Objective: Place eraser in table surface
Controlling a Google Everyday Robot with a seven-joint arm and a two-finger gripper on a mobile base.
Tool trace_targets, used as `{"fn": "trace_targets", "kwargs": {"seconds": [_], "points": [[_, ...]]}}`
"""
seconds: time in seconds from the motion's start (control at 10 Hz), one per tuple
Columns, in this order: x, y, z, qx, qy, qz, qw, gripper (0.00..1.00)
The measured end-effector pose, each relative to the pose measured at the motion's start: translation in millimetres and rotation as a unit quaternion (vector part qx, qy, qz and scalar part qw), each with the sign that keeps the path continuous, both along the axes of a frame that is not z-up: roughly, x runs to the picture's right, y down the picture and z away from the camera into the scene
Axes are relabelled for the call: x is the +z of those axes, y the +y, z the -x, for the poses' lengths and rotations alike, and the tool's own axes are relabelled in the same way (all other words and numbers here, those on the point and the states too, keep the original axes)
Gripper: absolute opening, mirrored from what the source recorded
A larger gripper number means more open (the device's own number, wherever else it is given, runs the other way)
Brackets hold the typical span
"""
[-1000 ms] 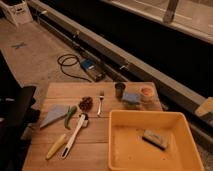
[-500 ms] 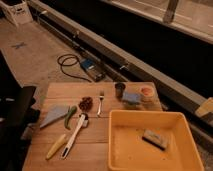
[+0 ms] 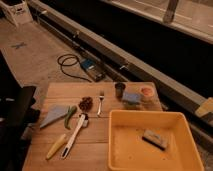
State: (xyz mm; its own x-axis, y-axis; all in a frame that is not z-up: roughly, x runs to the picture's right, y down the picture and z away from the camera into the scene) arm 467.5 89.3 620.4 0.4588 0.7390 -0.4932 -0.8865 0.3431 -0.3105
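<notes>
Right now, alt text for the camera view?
The eraser lies in a yellow tray on the wooden table surface; the gripper is out of view. A fork and blue block lie nearby.

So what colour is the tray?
Yellow tray, in the camera view; gripper out of view.

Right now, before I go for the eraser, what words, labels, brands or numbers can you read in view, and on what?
No text here can be read.
White box on the floor, top left: dark marks, too blurred to read.
Blue patch on the floor: blurred, unreadable.
Dark grey-brown eraser in the yellow plastic tray: no label shows.
Dark object at the left edge of the wooden table: no marking shows.
</notes>
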Motion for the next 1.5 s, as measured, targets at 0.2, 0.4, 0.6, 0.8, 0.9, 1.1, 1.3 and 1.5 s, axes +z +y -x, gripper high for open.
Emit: {"fn": "trace_targets", "kwargs": {"seconds": [0.2,0.4,0.6,0.8,0.9,1.1,1.3,1.5], "points": [[0.0,0,0,0.000,0.000,0.000,1.0000,0.80],[0.0,0,0,0.000,0.000,0.000,1.0000,0.80],[0.0,0,0,0.000,0.000,0.000,1.0000,0.80],[0.0,0,0,0.000,0.000,0.000,1.0000,0.80],[0.0,0,0,0.000,0.000,0.000,1.0000,0.80],[-3.5,-7,3,-0.008,-0.001,-0.006,0.9999,0.80],[-0.5,-11,34,-0.023,-0.022,0.000,0.9995,0.80],[7.3,3,66,-0.037,-0.044,0.018,0.9982,0.80]]}}
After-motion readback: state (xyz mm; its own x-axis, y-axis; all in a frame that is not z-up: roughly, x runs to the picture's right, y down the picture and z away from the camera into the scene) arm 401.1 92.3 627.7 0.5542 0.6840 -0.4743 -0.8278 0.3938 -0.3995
